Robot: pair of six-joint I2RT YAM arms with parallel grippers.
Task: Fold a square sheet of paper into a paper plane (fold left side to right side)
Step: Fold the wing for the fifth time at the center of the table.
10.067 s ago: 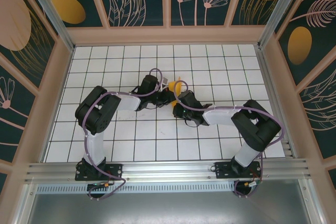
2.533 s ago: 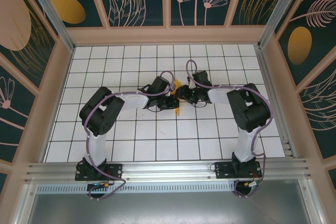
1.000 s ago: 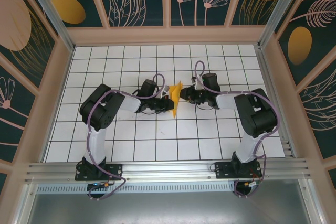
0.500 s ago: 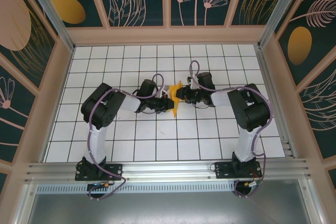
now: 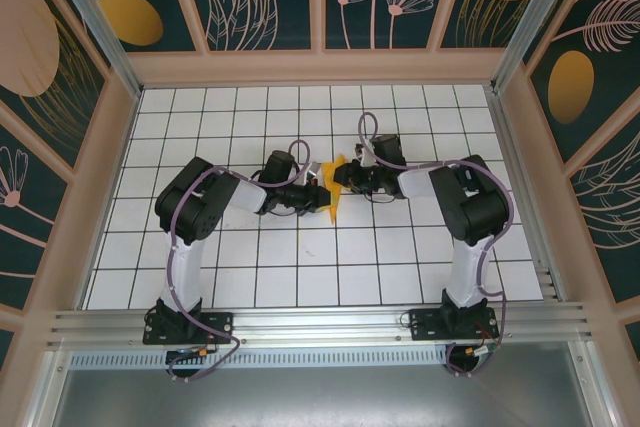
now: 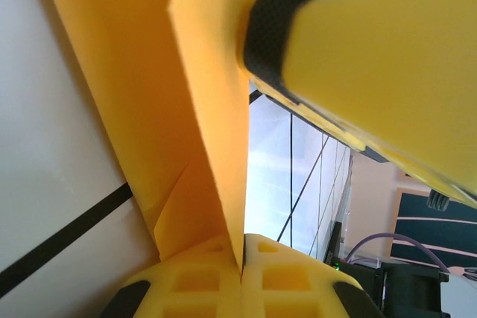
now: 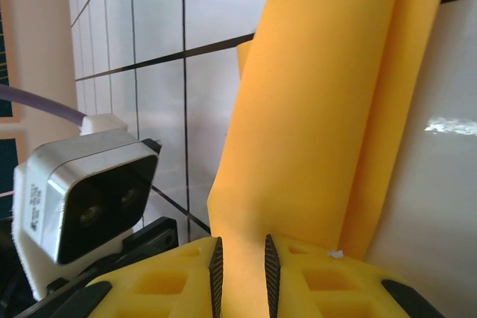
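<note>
- Grips the folded sheet of paper from both sides, at the middle of the white gridded bench.
- Clamps it with the left gripper, jaws fully closed; in the left wrist view, takes a folded edge straight into the seam between the yellow fingertips.
- Pinches it also with the right gripper, jaws only part shut, with the orange-yellow paper between the two black pads.
- Faces the two grippers toward each other, tips just beside one another, with the paper directly ahead of each.
- Stands the paper up on edge rather than flat, with layers opening in a narrow V away from the left gripper's tips.
- From the right gripper, runs forward as a long band with a second, narrower layer just to its right.
- Cannot tell whether the paper's lower edge touches the bench.
- Places one yellow finger of the right gripper, black pad forward, just beyond the paper's far face as seen from the left gripper.
- Shows the left wrist camera close to the left of the right gripper's tips.
</note>
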